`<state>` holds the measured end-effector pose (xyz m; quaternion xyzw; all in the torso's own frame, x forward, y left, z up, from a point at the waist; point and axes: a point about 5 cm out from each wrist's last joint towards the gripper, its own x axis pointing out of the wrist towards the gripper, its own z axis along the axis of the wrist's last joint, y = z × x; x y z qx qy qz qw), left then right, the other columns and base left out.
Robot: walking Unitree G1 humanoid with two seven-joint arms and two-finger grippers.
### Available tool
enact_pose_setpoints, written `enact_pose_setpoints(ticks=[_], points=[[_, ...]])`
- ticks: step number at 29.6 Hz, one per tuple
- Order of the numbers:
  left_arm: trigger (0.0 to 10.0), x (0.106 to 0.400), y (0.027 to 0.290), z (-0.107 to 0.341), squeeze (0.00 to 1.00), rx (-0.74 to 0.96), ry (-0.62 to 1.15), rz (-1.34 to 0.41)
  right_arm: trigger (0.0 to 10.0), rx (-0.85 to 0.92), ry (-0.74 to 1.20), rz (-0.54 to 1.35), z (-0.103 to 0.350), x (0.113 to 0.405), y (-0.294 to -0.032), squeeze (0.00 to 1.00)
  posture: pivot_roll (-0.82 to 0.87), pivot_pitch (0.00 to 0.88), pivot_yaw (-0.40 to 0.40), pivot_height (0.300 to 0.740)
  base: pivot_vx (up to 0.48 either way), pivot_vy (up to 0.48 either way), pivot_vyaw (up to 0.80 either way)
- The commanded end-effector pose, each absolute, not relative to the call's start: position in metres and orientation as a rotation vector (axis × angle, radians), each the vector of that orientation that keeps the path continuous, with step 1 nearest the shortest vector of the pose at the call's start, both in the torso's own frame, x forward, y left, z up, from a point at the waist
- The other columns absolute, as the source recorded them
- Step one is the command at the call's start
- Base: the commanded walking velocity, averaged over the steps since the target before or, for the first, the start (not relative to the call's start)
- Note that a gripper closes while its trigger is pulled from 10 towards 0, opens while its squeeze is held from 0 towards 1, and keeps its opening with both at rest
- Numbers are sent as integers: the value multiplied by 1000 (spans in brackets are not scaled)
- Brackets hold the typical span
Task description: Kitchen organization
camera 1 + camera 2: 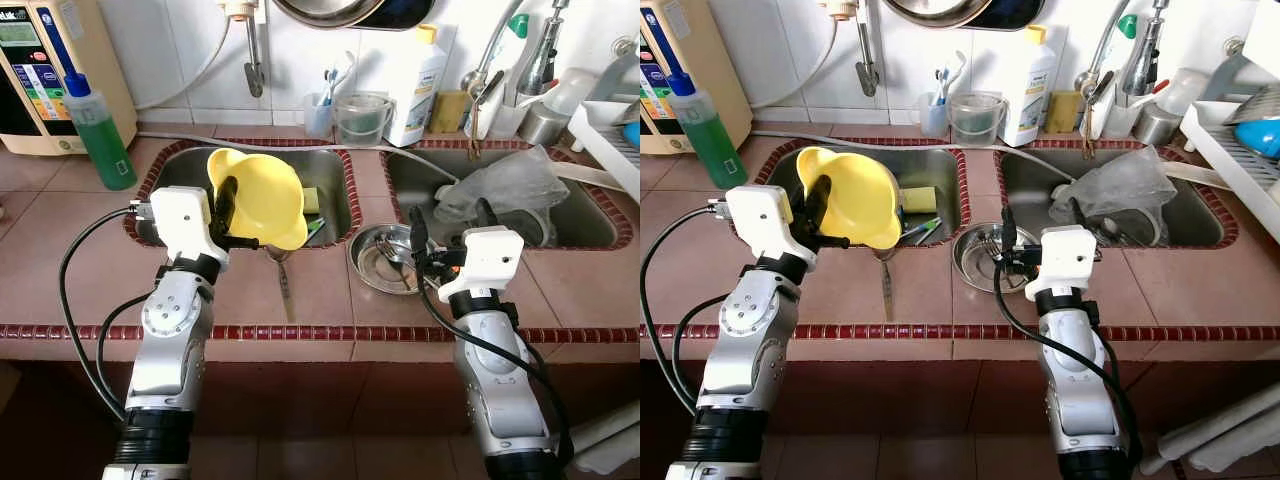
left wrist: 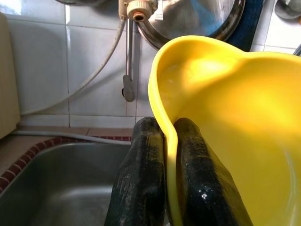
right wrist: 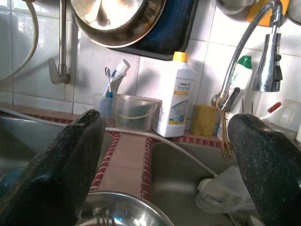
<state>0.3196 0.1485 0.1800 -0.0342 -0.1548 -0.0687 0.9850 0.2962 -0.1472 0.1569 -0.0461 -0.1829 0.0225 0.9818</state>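
Silver arms rise from the surface's front edge. Left pincer (image 1: 228,205) pinches the rim of the yellow plastic bowl (image 1: 262,195), held tilted over the left steel sink basin (image 1: 330,170). Right pincer (image 1: 448,225), spread and empty, hovers just beside the round steel dish (image 1: 378,262) between the basins; this arm is nearer it.

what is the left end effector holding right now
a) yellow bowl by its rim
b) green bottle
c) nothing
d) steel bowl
a: the left end effector is pinched on the rim of the yellow bowl, one finger inside and one outside, as the left wrist view shows.
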Motion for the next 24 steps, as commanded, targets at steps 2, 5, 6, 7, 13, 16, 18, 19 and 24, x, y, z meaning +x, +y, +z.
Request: enact_pose_setpoints(ticks=[2,5,6,7,13,16,18,19,24], points=[[10000,322,148,181,0,-59,-307,-139,10000,-97,-376,52,158,297,-147,0,-68,0,5,740,349,0,0],[10000,322,148,180,0,-61,-297,-140,10000,-98,-375,52,157,297,-147,0,-70,0,6,740,368,0,0],[10000,322,148,180,0,-62,-296,-140,10000,-97,-375,52,157,296,-147,0,-70,0,7,740,375,0,0],[10000,322,148,180,0,-61,-296,-140,10000,-97,-375,52,157,296,-147,0,-70,0,7,740,379,0,0],[10000,323,148,180,0,-58,-292,-141,10000,-93,-372,54,156,296,-147,0,-69,0,8,740,389,0,0],[10000,323,148,180,0,-57,-291,-142,10000,-92,-371,55,156,295,-147,0,-69,0,9,740,389,0,0],[10000,322,148,179,0,-56,-288,-141,10000,-92,-367,57,155,295,-146,0,-67,0,8,740,390,0,0],[10000,322,148,179,0,-55,-288,-141,10000,-91,-367,58,155,295,-146,0,-67,0,8,740,390,0,0],[10000,322,148,178,0,-54,-282,-139,10000,-90,-363,59,154,294,-146,0,-65,0,6,740,388,0,0]])
